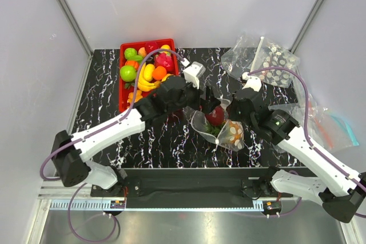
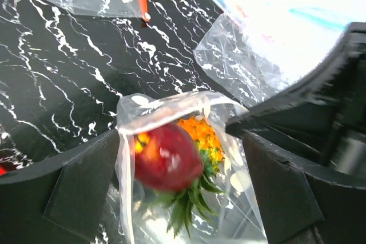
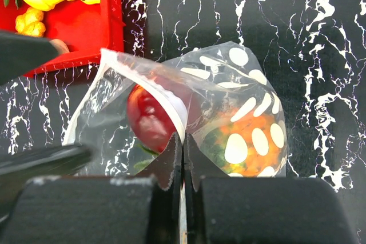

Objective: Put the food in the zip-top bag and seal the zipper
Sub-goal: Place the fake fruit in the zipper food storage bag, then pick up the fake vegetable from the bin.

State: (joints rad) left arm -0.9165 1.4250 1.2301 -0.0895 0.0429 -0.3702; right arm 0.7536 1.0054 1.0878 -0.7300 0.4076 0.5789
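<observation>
Zip-top bag [image 1: 220, 125], clear and white-dotted, lies mid-table, 4 o'clock from red tray [image 1: 122, 92], holding red fruit [image 3: 150, 119] and dot-obscured pineapple [image 3: 246, 147]; zipper indistinct. Right gripper [image 3: 183, 152] pinches its rim; left gripper [image 2: 180, 141] gapes astride.

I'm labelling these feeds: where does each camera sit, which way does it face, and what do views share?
Top external: high behind the bases, facing down on the table; both arms show, meeting at the zip-top bag.
Left wrist: on the left arm, facing through the spread left gripper at the bag's mouth and red fruit.
Right wrist: on the right arm, facing down past the right gripper pinching the bag; red tray upper left.
Shared: all three show bag and red fruit.
</observation>
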